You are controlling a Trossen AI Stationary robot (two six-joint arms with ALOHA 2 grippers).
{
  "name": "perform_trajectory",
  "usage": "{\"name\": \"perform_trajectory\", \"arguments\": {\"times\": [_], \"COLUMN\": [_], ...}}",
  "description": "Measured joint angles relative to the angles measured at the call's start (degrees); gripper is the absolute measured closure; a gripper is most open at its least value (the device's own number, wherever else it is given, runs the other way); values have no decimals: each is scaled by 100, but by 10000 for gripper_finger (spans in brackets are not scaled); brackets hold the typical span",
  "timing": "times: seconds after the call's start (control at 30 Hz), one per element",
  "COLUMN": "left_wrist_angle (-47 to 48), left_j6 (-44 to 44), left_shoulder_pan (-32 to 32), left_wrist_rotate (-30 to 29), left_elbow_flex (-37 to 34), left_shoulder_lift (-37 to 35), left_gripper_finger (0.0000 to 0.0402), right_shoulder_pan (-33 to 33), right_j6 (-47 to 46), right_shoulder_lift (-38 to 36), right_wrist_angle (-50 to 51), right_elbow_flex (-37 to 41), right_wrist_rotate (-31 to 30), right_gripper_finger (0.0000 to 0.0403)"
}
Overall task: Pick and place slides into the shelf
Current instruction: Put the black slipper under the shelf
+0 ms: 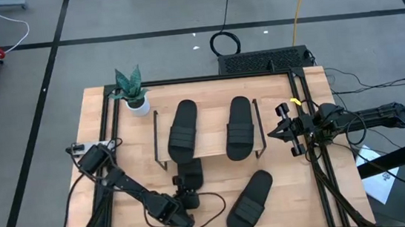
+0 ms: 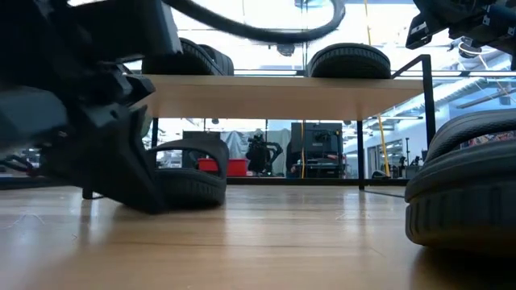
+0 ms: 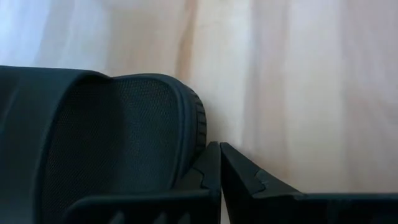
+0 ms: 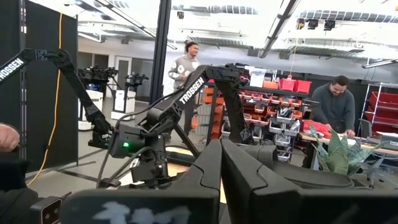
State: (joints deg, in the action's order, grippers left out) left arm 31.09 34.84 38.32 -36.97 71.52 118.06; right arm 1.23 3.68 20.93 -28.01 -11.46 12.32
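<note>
Potted plant [image 1: 132, 90] at shelf [image 1: 207, 146] corner, beside two shelved slides [image 1: 183, 126].

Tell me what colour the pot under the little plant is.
White; the pot shows best in the high view.

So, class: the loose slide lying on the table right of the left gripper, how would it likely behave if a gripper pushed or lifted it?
The slide lies flat on its broad sole, so a push would probably make it skid, not roll or tip. Its thick ribbed sole looks foam-like, likely light and slightly bendy. The wide strap seems the surest grip.
</note>
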Motion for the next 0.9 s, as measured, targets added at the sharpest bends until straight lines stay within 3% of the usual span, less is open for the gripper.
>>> {"name": "perform_trajectory", "arguments": {"times": [0.27,0.53,0.67,0.83,0.9], "left_wrist_angle": [130,-324,-895,-2348,-2553], "left_j6": [-33,-1389,-2670,-5124,-5866], "left_shoulder_pan": [-108,395,795,1301,1391], "left_wrist_rotate": [44,465,283,265,-30], "left_elbow_flex": [-1,98,282,319,322], "left_shoulder_lift": [2,-382,-780,-1303,-1551], "left_gripper_finger": [401,401,400,399,400], "right_shoulder_pan": [0,-2,0,-2,0], "right_j6": [-2,0,0,0,0], "right_shoulder_lift": [0,-2,-2,25,56], "right_wrist_angle": [0,2,0,-2,7], "right_elbow_flex": [0,0,0,0,0], "right_wrist_rotate": [0,0,2,1,0], "right_gripper_finger": [403,403,403,403,403]}}
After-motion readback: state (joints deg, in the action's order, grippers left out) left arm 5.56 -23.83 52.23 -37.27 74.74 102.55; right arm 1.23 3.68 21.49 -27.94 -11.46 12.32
